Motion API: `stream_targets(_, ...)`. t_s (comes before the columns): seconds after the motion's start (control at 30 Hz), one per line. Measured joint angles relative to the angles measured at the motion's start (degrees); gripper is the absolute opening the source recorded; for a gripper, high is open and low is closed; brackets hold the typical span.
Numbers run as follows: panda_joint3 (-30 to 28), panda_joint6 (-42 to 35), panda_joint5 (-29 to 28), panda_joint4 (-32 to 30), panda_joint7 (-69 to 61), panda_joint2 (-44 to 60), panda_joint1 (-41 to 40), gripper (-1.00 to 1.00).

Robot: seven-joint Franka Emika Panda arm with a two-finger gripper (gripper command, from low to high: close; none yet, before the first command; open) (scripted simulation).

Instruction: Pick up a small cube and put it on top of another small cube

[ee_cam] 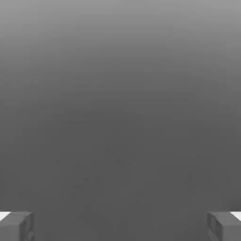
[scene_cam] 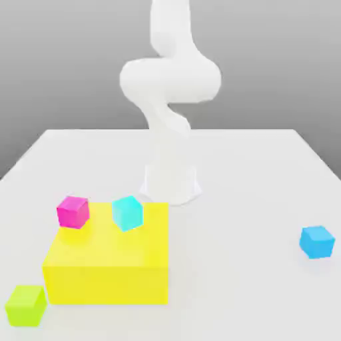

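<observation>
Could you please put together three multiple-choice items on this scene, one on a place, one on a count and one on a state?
1. Where does the lime-green cube sit?
A. on the table by the large yellow block
B. on top of the yellow block
C. on the blue cube

2. How many small cubes are there?
A. two
B. three
C. four

3. How is the gripper?
A. shut on a cube
B. open and empty
C. shut and empty

Key: 1 A, it rests on the table at the block's corner; 2 C, lime-green, pink, cyan, blue; 3 B, the fingertips stand wide apart with nothing between.
</observation>
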Motion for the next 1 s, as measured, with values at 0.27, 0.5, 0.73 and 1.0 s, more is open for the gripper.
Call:
stream_targets(0.27, 3.5, 5.1, -5.8, -0.7, 19.7, 17.1, -11.7, 0.0)
stream_targets(0.5, 2.8, 9.5, -9.8, -1.3, 35.9, 31.7, -18.5, 0.0)
stream_targets(0.73, 0.2, 14.5, -8.4, -2.1, 48.3, 45.7, -23.9, 0.0)
stream_targets(1.0, -0.9, 21.8, 0.7, -2.4, 54.7, 61.0, -27.7, 0.0)
